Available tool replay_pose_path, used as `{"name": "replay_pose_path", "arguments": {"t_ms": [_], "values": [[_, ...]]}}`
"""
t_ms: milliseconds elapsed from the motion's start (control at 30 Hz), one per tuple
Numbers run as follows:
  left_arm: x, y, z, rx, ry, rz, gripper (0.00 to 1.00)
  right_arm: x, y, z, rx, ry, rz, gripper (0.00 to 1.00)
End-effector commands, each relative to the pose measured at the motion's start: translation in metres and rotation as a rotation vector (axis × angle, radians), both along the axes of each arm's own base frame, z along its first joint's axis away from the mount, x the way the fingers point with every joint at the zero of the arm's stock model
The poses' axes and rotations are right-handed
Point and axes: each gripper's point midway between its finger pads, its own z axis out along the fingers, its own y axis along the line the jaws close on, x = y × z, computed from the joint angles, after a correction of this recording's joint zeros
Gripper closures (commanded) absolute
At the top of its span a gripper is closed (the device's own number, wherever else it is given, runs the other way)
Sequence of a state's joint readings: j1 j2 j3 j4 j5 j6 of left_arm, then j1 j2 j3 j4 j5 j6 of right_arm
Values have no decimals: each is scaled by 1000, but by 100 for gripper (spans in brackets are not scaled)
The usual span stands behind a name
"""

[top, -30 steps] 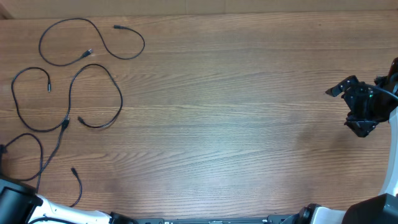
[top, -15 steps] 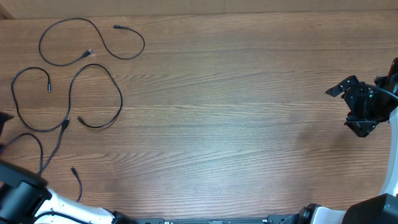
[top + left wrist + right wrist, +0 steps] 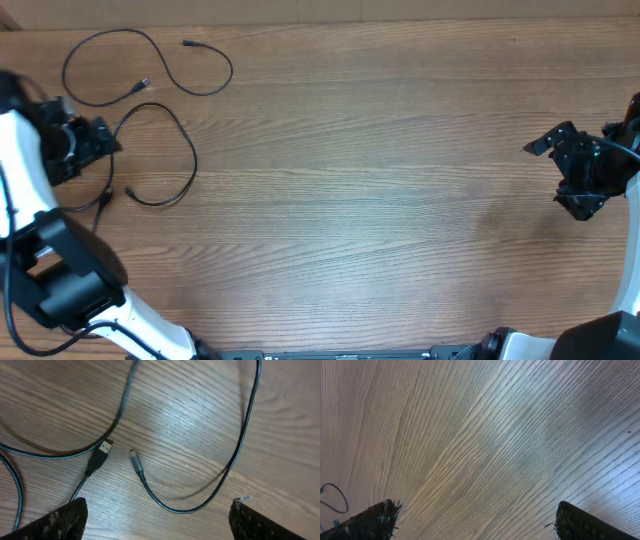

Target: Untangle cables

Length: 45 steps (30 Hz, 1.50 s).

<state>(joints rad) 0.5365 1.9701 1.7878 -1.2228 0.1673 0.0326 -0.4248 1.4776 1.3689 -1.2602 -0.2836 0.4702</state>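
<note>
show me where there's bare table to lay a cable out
The table is bare across its whole middle, from the cables at the far left to the right claw by the right edge. Crowded: the left side, with cable loops and the left claw above them.

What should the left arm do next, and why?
Probably lower and pinch the USB plug. The left fingers hover open over it, and it lies close beside another cable's small plug, so pulling it away might separate the two.

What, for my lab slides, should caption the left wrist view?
Left gripper, jaws open, hovers over a USB plug and a silver-tipped plug lying apart on the table.
</note>
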Motion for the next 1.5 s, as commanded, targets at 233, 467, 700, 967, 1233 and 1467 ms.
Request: {"name": "replay_pose_path", "arguments": {"t_ms": [233, 467, 700, 967, 1233, 1467], "values": [[8, -14, 2, 125, 53, -101, 21, 3, -2, 8, -15, -24, 2, 0], [4, -11, -6, 150, 80, -163, 7, 3, -2, 8, -15, -24, 2, 0], [-15, 16, -29, 272, 178, -133, 9, 3, -2, 8, -15, -24, 2, 0], [-54, 25, -84, 251, 273, -109, 4, 3, -2, 8, -15, -24, 2, 0], [-73, 29, -105, 93, 207, -88, 9, 3, -2, 8, -15, -24, 2, 0], [-77, 45, -114, 108, 172, -38, 23, 3, -2, 8, -15, -24, 2, 0]]}}
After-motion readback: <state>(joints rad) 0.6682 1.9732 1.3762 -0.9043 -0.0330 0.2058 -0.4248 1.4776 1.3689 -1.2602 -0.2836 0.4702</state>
